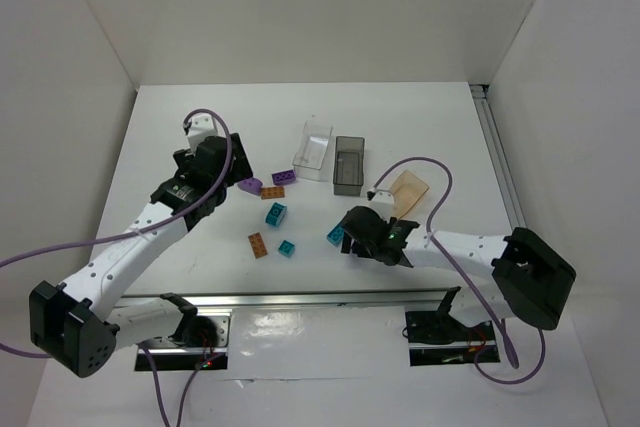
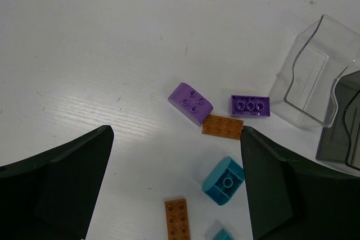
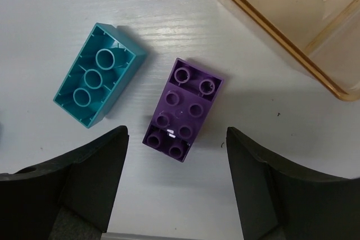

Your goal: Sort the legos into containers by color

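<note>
Purple is the colour under both wrist cameras. The right fingers (image 3: pixel 84 184) are spread wide and hold nothing. They straddle a purple studded plastic brick (image 3: pixel 183 111) that lies studs-up on the white tabletop (image 3: pixel 45 4), and we judge that stance to be the line-up for a grasp. A teal-blue plastic brick (image 3: pixel 99 74) lies upside down just beside the purple one but apart from it, outside the span of the fingers, so a close should take only the purple brick. The tan rectangular open-top tray (image 3: pixel 292 21) sits near, which keeps any carry short.

The left fingers (image 2: pixel 62 184) are also wide and empty, and they hang over a cluster of bricks. In it a rounded purple brick (image 2: pixel 191 102) seems to touch an orange-brown flat brick (image 2: pixel 223 126), with an upside-down purple brick (image 2: pixel 250 105) just beside them. That crowding is the risk: picking one may nudge its neighbour. The clear plastic tray (image 2: pixel 306 80) and the dark smoky-grey translucent tray (image 2: pixel 343 122) stand side by side near this cluster. In the overhead view no brick shows inside any of the three trays, so we judge the sorting barely begun.
</note>
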`<state>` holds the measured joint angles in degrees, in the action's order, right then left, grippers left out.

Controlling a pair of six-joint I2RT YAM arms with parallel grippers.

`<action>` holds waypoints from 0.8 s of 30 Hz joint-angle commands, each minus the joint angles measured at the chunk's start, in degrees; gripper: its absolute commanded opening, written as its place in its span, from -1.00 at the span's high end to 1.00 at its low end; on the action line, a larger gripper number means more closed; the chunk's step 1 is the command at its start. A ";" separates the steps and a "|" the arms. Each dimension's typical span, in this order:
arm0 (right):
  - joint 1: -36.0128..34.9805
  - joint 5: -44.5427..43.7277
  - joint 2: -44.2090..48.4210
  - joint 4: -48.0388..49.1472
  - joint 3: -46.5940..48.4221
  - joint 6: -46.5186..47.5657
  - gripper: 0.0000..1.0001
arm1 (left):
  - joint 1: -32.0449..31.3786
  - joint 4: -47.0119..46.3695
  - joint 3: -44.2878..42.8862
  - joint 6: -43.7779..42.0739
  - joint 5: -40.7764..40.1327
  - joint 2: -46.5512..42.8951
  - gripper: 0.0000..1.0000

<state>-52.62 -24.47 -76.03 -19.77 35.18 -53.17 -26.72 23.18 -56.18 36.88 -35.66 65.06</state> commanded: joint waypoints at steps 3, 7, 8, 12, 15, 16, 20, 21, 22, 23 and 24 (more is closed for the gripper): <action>0.85 -1.11 -1.84 3.77 0.42 -0.89 -0.46 | 0.18 -0.06 -1.03 1.17 0.33 -0.11 -1.00; 1.38 -0.58 -3.07 4.83 -0.11 -0.36 -0.37 | 0.18 -0.06 -0.51 1.17 0.33 0.42 -1.00; 1.38 -0.58 -3.59 4.83 -0.11 -0.36 -0.37 | 0.18 -0.06 -0.51 1.17 0.33 0.42 -1.00; 1.91 -1.11 -6.05 5.36 0.50 -0.36 -0.20 | 0.18 -0.06 -0.51 1.17 0.33 0.95 -1.00; 1.91 -2.16 -7.37 4.31 1.82 -0.36 0.14 | 0.18 -0.06 -0.51 1.17 0.33 0.95 -1.00; 1.91 -3.03 -7.38 3.26 3.04 -0.36 0.19 | 0.18 -0.06 -0.51 1.17 -0.37 0.95 -1.00; 0.33 -6.12 -1.50 -3.15 7.35 0.77 0.45 | 0.18 -0.06 0.02 0.65 -1.69 0.42 -1.00; 0.33 -6.90 -0.19 -3.78 8.32 1.57 0.49 | 0.18 -0.06 0.02 0.65 -1.69 -0.19 -1.00; 0.33 -8.21 0.96 -4.48 10.50 2.27 0.49 | 0.79 -0.06 0.02 0.65 -1.69 -0.19 -1.00; 0.33 -8.92 2.45 -5.01 11.83 4.37 0.51 | 0.79 -0.06 0.02 0.65 -0.82 -0.19 -1.00; 0.33 -9.54 2.46 -5.02 13.15 5.69 0.51 | 1.92 -0.06 0.02 0.65 0.58 -0.19 -1.00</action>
<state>-51.83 -28.93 -77.71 -22.63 42.24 -51.05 -26.28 23.64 -56.14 37.74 -35.75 65.91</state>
